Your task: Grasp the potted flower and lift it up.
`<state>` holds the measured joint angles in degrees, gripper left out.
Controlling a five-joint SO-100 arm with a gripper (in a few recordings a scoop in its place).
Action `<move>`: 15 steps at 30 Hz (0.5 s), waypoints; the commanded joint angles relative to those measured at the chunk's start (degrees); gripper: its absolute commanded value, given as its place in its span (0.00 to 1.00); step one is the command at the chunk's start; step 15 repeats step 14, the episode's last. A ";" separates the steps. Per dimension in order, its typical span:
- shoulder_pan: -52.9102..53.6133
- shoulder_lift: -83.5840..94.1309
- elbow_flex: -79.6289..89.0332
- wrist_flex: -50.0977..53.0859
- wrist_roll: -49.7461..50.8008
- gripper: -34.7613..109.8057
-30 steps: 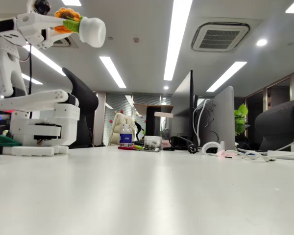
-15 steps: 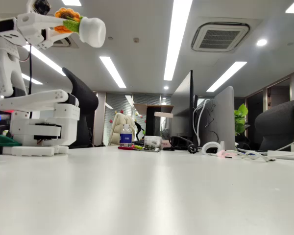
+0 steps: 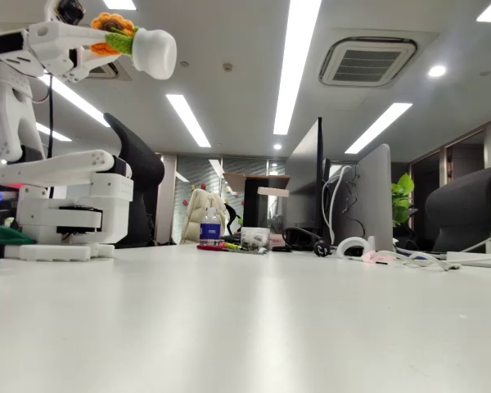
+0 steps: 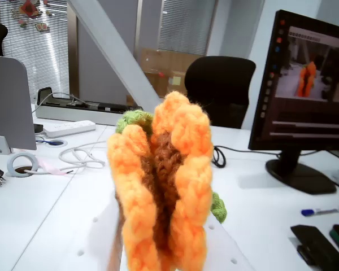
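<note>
High above the bare white table (image 3: 254, 327), the arm (image 3: 12, 98) reached up from its base at the left of the fixed view. Its gripper (image 3: 88, 45) was clamped on the potted flower (image 3: 139, 47), which lay nearly level: white pot pointing right, away from the wrist, orange bloom back between the jaws. From the wrist, the squeezed petals (image 4: 161, 186) sat right before the lens.

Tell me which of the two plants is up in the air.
The crocheted flower, orange with a white pot, is clamped in the gripper high above the table. The leafy green plant stands far back, by the monitors.
</note>
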<state>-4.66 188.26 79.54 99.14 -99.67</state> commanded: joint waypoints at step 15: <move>-0.35 0.18 0.53 0.26 -1.32 0.24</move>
